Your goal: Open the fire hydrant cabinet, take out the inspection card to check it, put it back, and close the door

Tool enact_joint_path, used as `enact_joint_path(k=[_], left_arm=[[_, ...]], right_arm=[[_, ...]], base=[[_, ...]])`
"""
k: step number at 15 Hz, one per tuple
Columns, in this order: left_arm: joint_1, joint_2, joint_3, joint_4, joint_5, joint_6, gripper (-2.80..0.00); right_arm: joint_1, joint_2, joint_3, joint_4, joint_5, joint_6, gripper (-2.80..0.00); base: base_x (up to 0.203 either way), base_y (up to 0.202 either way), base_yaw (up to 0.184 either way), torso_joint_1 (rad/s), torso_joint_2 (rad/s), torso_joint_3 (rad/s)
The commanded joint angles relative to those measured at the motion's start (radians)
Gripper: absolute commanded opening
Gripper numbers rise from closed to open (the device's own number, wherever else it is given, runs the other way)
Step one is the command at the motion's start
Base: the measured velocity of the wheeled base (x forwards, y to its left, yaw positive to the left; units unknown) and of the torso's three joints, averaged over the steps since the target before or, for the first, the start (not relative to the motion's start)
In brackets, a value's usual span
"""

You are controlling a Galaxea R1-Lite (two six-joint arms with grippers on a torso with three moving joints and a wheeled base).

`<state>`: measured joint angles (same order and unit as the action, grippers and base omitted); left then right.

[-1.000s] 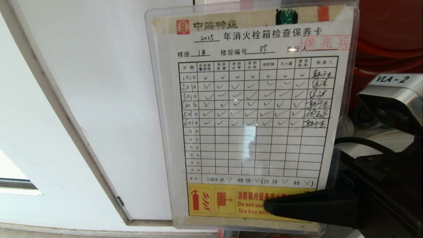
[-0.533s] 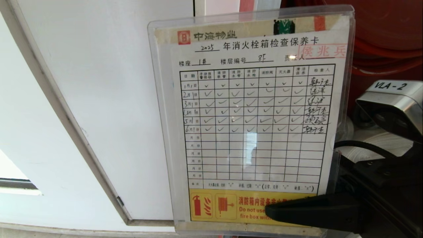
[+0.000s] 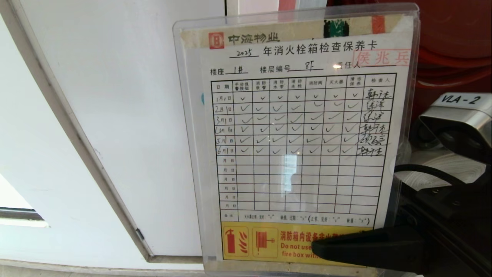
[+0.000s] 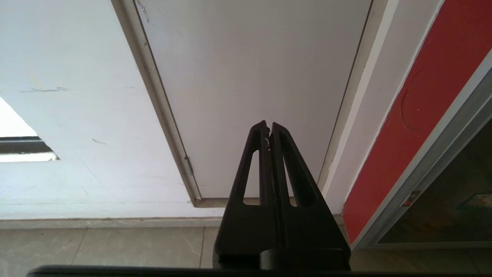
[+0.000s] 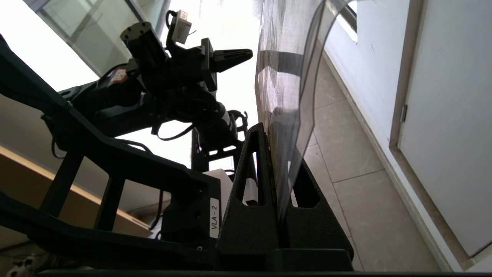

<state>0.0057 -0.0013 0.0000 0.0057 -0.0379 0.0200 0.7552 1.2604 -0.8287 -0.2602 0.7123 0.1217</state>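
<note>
The inspection card point(image 3: 296, 142), in its clear sleeve, is held upright facing the head camera, beside the red cabinet point(image 3: 453, 42). The right gripper point(image 3: 319, 246) pinches its lower corner; best keep it steady and square for reading. The left gripper point(image 4: 268, 127), clenched empty, idles nearby.

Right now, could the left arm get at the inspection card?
Probably not readily: the left gripper sits parked low, fingers shut, facing the white panel door, while the right gripper holds the inspection card up.
</note>
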Motion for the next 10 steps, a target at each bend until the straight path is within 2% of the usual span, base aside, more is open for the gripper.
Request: enact_joint_path(k=[1,5,10], left_arm=[[0.0,0.001,0.0,-0.001,0.0,0.0,-2.8],[0.0,0.001,0.0,-0.001,0.0,0.0,-2.8],[0.0,0.001,0.0,-0.001,0.0,0.0,-2.8]], right_arm=[[0.006,-0.003,0.0,-0.002,0.004,0.001,-2.8],[0.007,-0.034,-0.001,0.011,-0.011,0.001,-2.8],[0.007,-0.1,-0.004,0.06,-0.123,-0.001,-2.8]], base=[[0.0,0.0,0.0,0.0,0.0,0.0],[0.0,0.0,0.0,0.0,0.0,0.0],[0.0,0.0,0.0,0.0,0.0,0.0]])
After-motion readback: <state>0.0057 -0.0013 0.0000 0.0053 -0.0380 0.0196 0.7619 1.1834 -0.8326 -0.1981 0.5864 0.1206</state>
